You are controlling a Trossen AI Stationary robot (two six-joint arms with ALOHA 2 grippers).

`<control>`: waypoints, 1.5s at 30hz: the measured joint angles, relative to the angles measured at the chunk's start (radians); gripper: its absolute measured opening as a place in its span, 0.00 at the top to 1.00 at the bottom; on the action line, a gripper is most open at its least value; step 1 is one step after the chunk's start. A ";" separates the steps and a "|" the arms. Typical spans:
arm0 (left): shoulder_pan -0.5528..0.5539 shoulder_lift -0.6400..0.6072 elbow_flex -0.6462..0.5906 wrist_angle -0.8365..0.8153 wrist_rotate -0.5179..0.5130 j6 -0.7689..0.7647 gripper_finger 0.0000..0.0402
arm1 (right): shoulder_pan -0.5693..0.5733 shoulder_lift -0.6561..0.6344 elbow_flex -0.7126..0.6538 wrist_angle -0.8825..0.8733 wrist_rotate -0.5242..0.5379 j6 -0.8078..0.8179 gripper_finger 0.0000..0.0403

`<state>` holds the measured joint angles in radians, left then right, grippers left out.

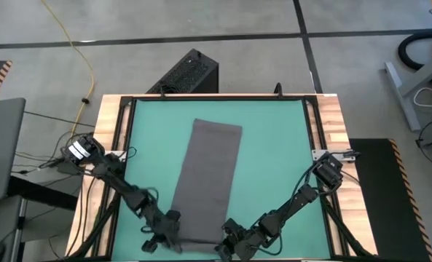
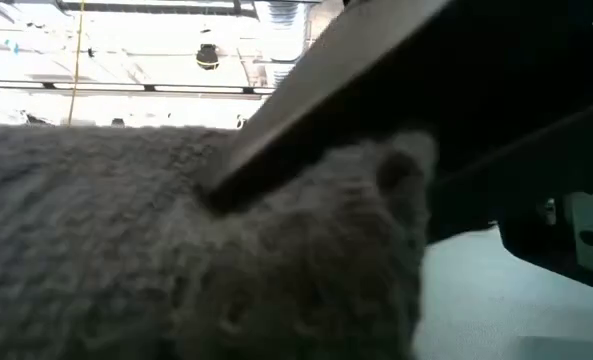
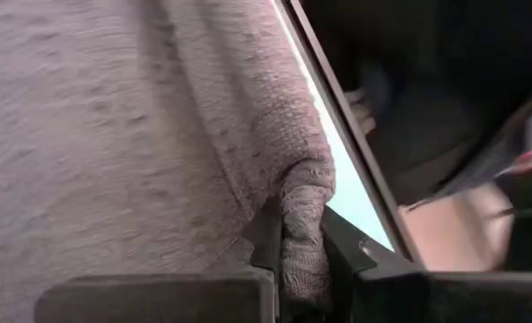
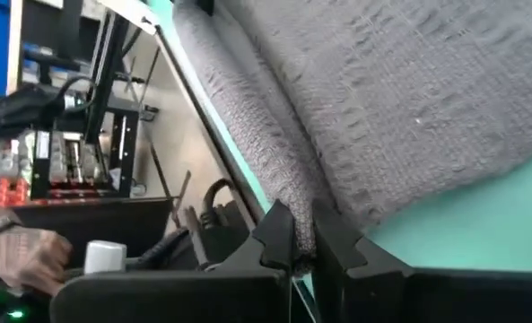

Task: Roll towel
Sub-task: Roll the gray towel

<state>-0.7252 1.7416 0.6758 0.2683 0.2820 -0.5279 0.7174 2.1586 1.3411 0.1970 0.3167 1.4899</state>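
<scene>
The high view looks straight down on the whole table (image 1: pixel 121 145). The low view and both wrist views sit hard against the towel (image 1: pixel 208 182), which all four share.

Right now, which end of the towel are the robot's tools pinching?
The end nearest the robot. The left tool and right tool each pinch a corner of the towel there; the far end lies flat, untouched.
</scene>
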 joint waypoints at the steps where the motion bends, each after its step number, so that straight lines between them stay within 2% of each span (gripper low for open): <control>1: 0.019 -0.013 -0.045 0.070 0.020 -0.024 0.95 | -0.004 0.000 0.000 -0.003 -0.001 0.012 0.91; 5: 0.103 -0.043 -0.193 0.334 0.094 -0.172 0.95 | -0.031 0.000 -0.015 -0.006 -0.054 0.066 0.91; 8: 0.142 -0.044 -0.237 0.412 0.135 -0.247 0.94 | -0.051 -0.003 -0.030 0.004 -0.089 0.116 0.91; 15: 0.155 -0.046 -0.225 0.374 0.177 -0.228 0.75 | -0.078 -0.005 -0.041 0.001 -0.114 0.164 0.91; 19: 0.192 -0.059 -0.224 0.323 0.298 -0.175 0.66 | -0.085 -0.005 -0.041 -0.005 -0.113 0.191 0.91; 22: 0.220 -0.080 -0.226 0.300 0.379 -0.167 0.63 | -0.086 -0.005 -0.041 -0.010 -0.113 0.212 0.91; 26: 0.245 -0.171 -0.230 0.162 0.401 -0.131 0.63 | -0.086 -0.004 -0.041 -0.013 -0.109 0.232 0.91; 31: 0.258 -0.355 -0.232 -0.180 0.319 -0.043 0.64 | -0.086 -0.004 -0.041 -0.014 -0.109 0.238 0.91; 34: 0.259 -0.459 -0.231 -0.268 0.211 0.002 0.64 | -0.088 -0.003 -0.042 -0.004 -0.110 0.211 0.91; 37: 0.257 -0.540 -0.231 -0.247 0.138 0.033 0.64 | -0.096 -0.002 -0.043 0.013 -0.110 0.189 0.91; 40: 0.224 -0.591 -0.228 -0.155 0.066 0.101 0.64 | -0.098 -0.002 -0.043 0.017 -0.110 0.199 0.91; 45: 0.117 -0.572 -0.227 -0.006 -0.084 0.198 0.64 | -0.105 -0.002 -0.043 0.017 -0.114 0.211 0.91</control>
<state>-0.6077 1.1700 0.4492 0.2626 0.1980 -0.3302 0.6119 2.1567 1.2976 0.2140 0.2031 1.7012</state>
